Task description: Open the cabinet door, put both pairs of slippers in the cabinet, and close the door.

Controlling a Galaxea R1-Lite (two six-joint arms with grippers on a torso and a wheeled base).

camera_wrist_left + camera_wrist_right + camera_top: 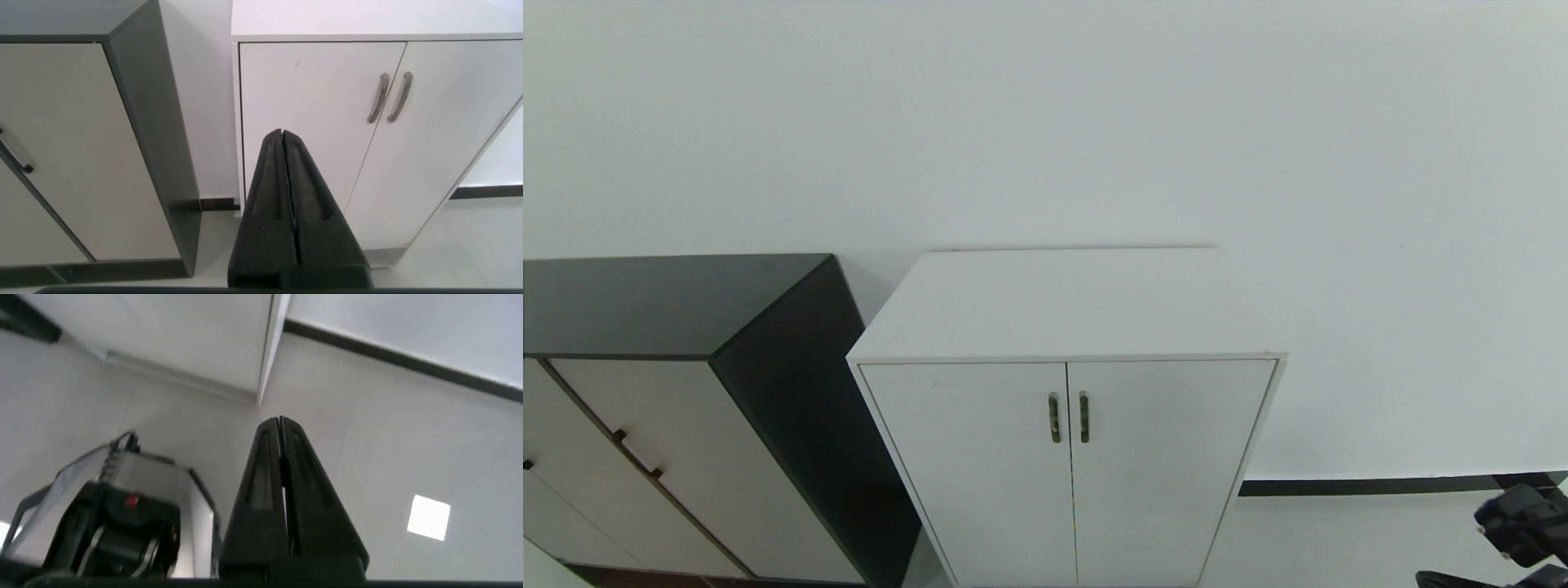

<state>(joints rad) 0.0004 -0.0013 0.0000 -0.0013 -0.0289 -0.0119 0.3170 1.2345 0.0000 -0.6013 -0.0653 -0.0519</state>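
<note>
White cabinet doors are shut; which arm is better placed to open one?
Probably left: the left gripper, shut, faces the white cabinet front with both handles ahead. The right gripper, shut, points at floor beside the cabinet's corner.

Black, tapered: left end effector (283,133), right end effector (282,421).

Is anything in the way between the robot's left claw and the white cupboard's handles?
Nothing visible is. The left gripper, shut, faces the white cabinet with open air between. Both doors are closed, and the handles sit side by side at the middle seam.
</note>
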